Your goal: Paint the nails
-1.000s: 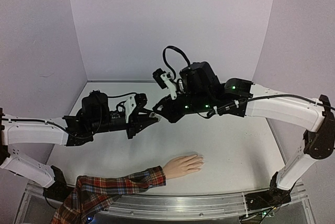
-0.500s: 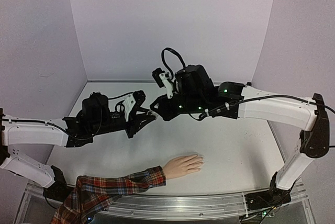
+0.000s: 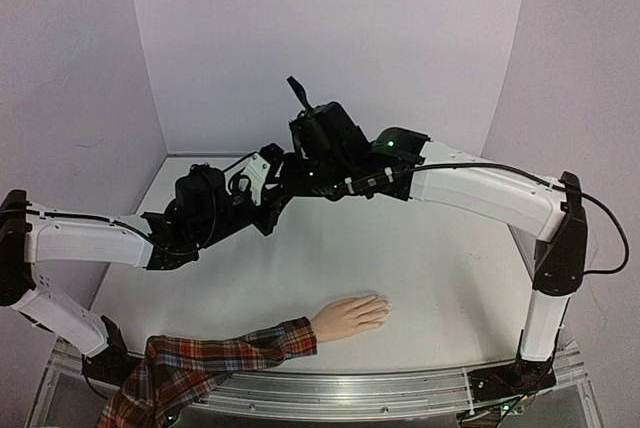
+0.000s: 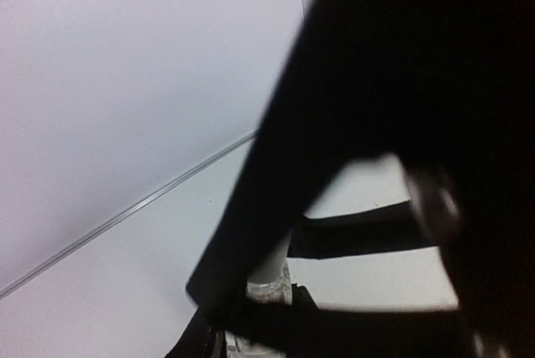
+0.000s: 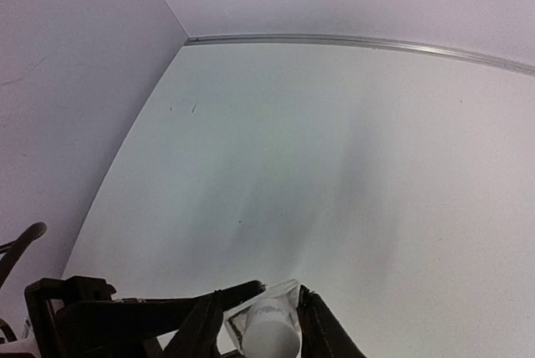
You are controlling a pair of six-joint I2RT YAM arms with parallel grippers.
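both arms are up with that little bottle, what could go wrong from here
The small clear bottle hangs well above the table, pinched in the left end effector; a slip could drop and spill it.
The right end effector straddles the bottle's top, very close to the left one; a misjudged move could knock them together.
The mannequin hand lies far off at the near edge, so the carry is long.

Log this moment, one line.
left gripper shut on bottle | right gripper straddles its white cap | mannequin hand flat on table
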